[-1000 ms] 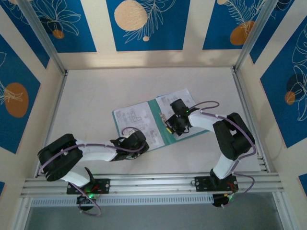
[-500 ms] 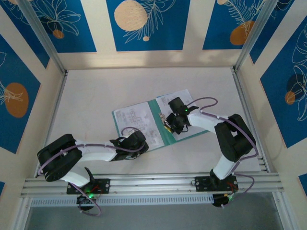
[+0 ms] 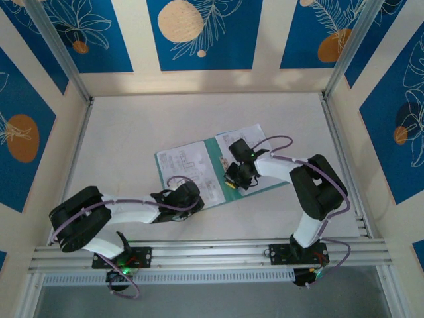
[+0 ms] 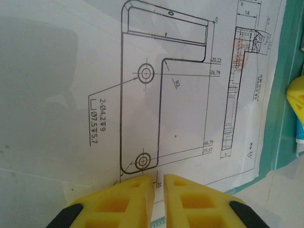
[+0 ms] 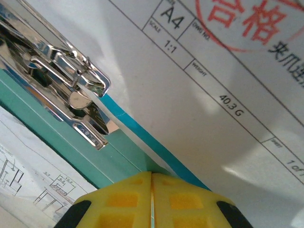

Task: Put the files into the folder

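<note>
We look down on a pale bench, cream walls boxing it in, blue panels with white leaf outlines and peach-orange discs, slanting aluminium posts at the far corners, a slotted aluminium rail along our near edge

Pale tabletop is boxed in left, far and right by cream walls. Blue panels printed with white leaf outlines and orange discs are set into them. Aluminium posts are fitted at the far corners, and a slotted rail along the near edge. Scene is evenly lit.
</note>
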{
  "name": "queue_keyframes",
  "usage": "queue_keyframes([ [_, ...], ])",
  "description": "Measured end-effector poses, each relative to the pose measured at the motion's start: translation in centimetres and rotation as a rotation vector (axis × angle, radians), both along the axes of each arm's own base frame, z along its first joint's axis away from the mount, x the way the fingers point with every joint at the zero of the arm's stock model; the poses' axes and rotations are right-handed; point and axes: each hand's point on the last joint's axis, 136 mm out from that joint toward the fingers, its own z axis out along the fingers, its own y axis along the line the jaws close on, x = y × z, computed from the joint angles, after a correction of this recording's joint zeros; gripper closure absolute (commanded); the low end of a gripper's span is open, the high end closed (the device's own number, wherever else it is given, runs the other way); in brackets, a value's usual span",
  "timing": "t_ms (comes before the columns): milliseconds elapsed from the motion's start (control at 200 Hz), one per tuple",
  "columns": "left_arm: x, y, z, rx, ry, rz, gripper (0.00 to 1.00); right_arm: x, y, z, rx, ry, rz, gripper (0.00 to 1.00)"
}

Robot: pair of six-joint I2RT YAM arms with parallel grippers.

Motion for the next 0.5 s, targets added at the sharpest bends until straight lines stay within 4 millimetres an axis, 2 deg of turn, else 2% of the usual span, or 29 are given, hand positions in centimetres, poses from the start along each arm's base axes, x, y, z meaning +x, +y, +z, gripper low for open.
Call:
queue_keyframes([
  [155,0.6,1.8,0.0,0.027,0.0,0.014,0.83,-1.3,0.6,-0.1,0.007,0.011,-0.007,0.9],
  [335,2.2,4.5,0.0,0.075,-0.002,0.042,0.83,-4.2,1.5,-0.2,0.025,0.04,-0.014,0.9],
  [500,2.3,5.1,0.0,0.091,-0.003,0.03,0.84,-4.7,1.9,-0.2,0.036,0.054,-0.023,0.9],
])
